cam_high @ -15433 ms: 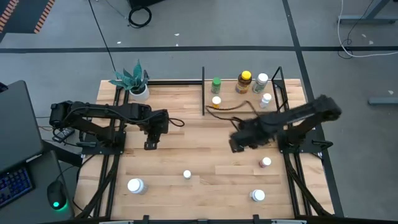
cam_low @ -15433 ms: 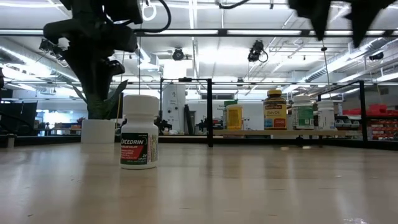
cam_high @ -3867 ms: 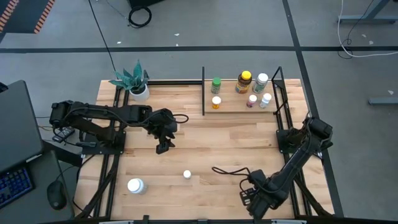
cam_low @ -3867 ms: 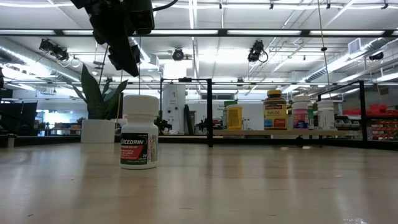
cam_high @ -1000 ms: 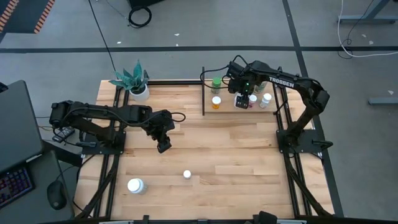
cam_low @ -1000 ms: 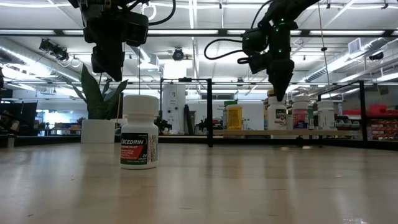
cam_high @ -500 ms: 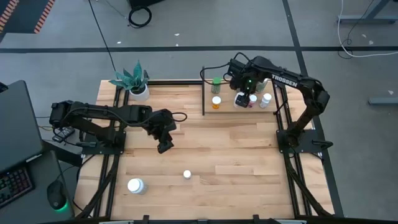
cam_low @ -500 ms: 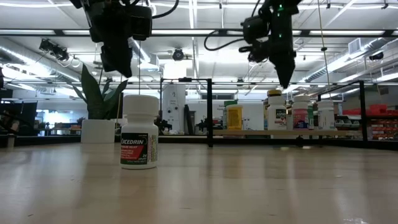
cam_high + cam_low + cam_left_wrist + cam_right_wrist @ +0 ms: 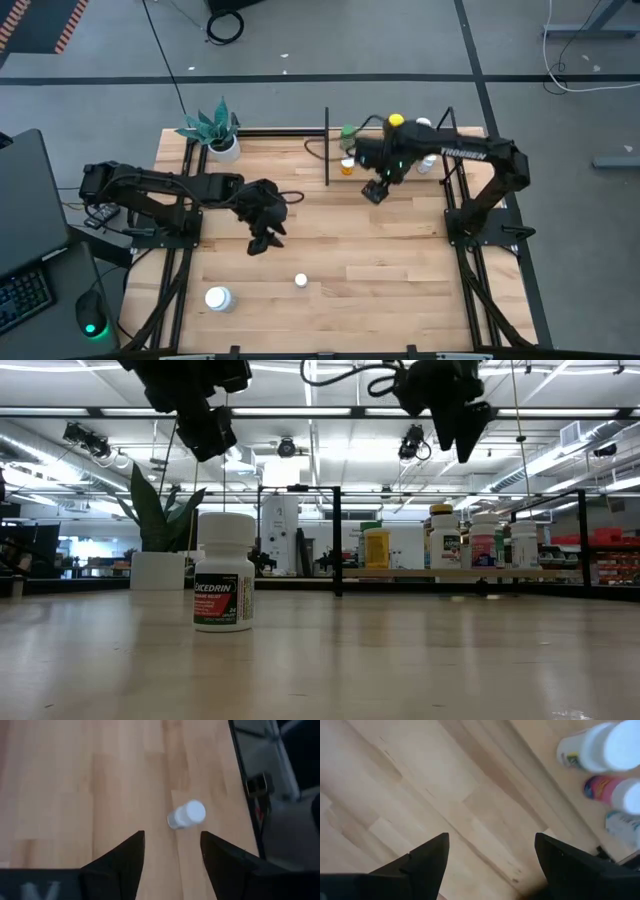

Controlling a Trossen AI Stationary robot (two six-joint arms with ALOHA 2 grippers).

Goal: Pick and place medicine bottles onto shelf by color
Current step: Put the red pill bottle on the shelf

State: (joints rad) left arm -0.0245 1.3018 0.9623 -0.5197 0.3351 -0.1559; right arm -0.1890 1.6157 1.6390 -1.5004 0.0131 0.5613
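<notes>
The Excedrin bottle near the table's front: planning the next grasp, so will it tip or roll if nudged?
The Excedrin bottle stands upright, taller than wide, so a high push may tip it. Being round, it would probably roll once down. It looks plastic, likely light.

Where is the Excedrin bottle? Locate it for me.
In the high view, the Excedrin bottle stands on the table's near left, left of a smaller white bottle.

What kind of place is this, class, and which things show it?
Probably a robotics lab or workshop: long ceiling strip lights over an open hall, a light wooden worktable on a grey concrete floor, and a black laptop alongside.
</notes>
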